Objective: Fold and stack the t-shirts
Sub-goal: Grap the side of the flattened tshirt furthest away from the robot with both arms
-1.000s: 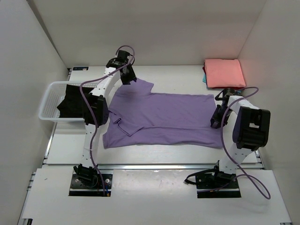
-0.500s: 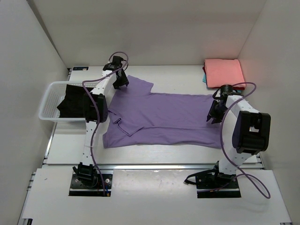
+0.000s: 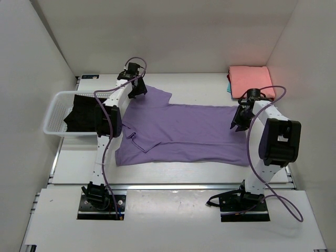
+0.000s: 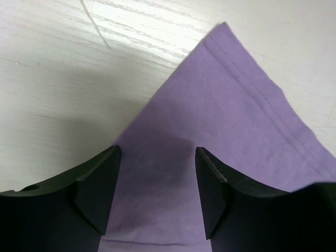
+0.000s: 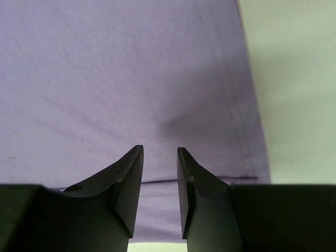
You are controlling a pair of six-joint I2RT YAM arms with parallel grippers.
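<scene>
Lilac t-shirt (image 3: pixel 184 131) spread flat.
I see left gripper (image 4: pixel 156 152) wide over its sleeve corner; right gripper (image 5: pixel 160 149) narrow over hem, empty.

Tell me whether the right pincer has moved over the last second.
Yes. The right pincer has shifted farther out from its base, closer to the folded salmon-pink shirt.

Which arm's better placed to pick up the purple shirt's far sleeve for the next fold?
Left. The left gripper hangs right over the sleeve tip of the purple shirt, jaws open. The right gripper is at the hem on the opposite end.
</scene>
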